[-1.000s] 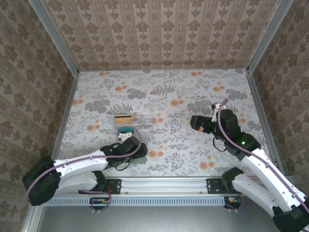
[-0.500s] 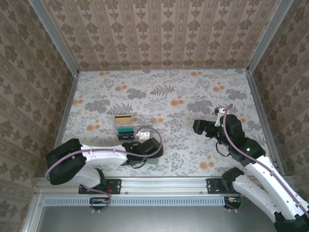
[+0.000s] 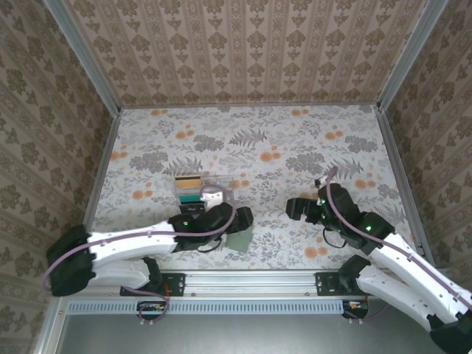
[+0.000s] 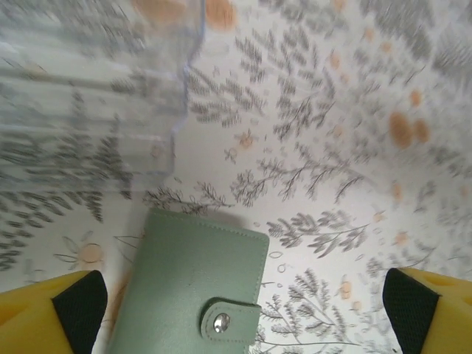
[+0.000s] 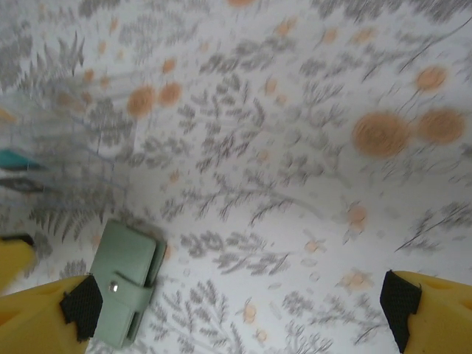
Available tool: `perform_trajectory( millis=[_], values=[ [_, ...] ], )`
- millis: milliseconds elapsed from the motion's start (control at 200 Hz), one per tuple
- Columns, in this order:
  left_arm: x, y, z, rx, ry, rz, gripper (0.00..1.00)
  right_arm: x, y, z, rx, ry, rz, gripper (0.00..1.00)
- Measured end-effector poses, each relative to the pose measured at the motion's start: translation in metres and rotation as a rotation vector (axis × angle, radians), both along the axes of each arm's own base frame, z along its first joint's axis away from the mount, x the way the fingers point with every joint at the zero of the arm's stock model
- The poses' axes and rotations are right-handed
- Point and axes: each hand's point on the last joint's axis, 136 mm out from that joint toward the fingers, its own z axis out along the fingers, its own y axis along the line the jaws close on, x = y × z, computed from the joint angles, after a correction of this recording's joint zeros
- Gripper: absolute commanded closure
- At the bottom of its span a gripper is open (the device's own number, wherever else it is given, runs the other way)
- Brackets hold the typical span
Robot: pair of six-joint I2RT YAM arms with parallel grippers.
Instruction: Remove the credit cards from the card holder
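- The card holder [image 3: 240, 240] lies flat on the flowered bench [image 3: 295, 147], near its front edge and slightly left of centre — pale sage-green, folded shut.
- In the left wrist view its strap is buttoned down with a metal snap [image 4: 220, 322].
- The left pincer [image 4: 243, 306] hangs over the card holder with its jaws spread wide. Its dark-padded yellow fingers [image 4: 77, 302] stand on either side of the holder, and a thin strip of bench shows between the near pad and the holder's edge, so nothing is gripped.
- A clear plastic tray [image 3: 221, 190] sits on the bench just behind the card holder, close to it but apart.
- A teal credit card [image 3: 193, 198] and, just behind it, a tan credit card [image 3: 188, 180] with a dark stripe show at the tray's left end; which compartment each one sits in cannot be told.
- The right pincer [image 5: 240, 310] is high over bare bench to the right of the card holder, well apart from it — jaws wide open and empty.
- The right wrist view is blurred, with the card holder at its lower left, near the left finger's dark pad [image 5: 80, 306].
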Motion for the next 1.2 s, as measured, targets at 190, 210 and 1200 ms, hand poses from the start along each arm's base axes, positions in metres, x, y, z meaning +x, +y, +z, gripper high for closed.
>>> perform_trajectory(
  millis=[190, 210, 1200],
  values=[
    [0.010, 0.059, 0.034, -0.081, -0.056, 0.125, 0.00, -0.019, 0.039, -0.033, -0.110, 0.085, 0.090, 0.03],
    [0.010, 0.066, 0.034, -0.083, -0.060, 0.137, 0.00, -0.020, 0.043, -0.037, -0.130, 0.095, 0.100, 0.06],
    [-0.008, 0.131, 0.002, -0.044, -0.012, 0.192, 0.00, -0.020, 0.193, -0.107, -0.448, 0.238, 0.233, 0.60]
  ],
)
